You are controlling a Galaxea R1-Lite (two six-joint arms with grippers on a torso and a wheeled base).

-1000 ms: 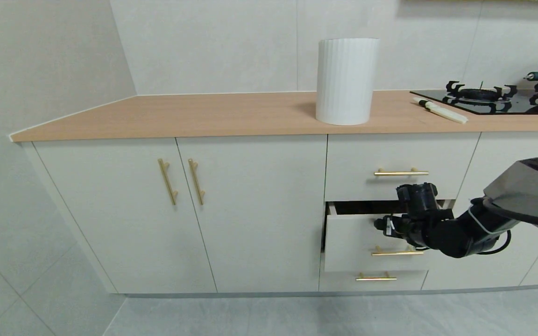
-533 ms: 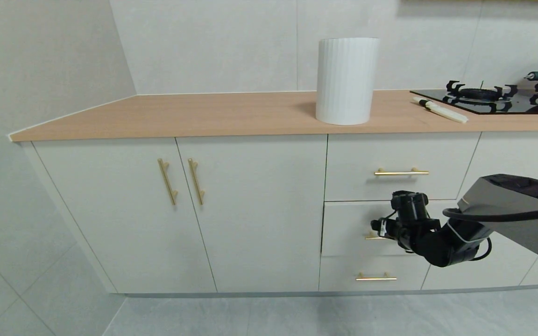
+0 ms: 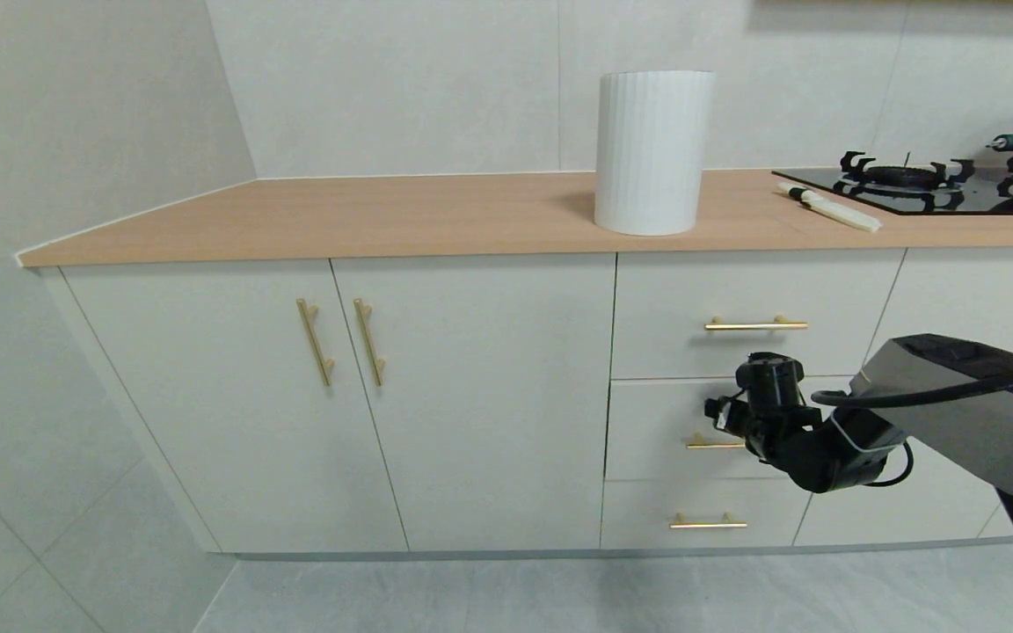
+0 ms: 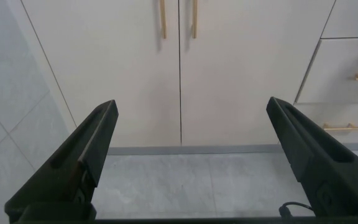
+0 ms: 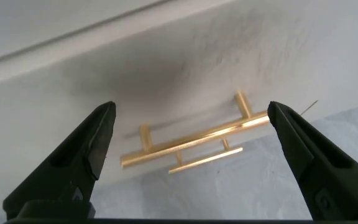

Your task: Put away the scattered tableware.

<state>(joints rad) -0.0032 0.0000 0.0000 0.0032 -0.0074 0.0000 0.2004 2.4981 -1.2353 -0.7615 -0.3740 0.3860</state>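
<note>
Head view: three shut drawers (image 3: 753, 290), right gripper (image 3: 717, 413) close by the middle handle (image 3: 707, 446); one slim white utensil (image 3: 827, 209) lies flat on the counter (image 3: 383, 215), well above it. Left wrist: left gripper (image 4: 191, 106) gaping. Right wrist: jaws spread, holding nothing.

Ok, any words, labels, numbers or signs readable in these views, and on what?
None readable. The white ribbed canister, the cabinet doors, the drawer fronts and the hob carry no print that can be made out.
</note>
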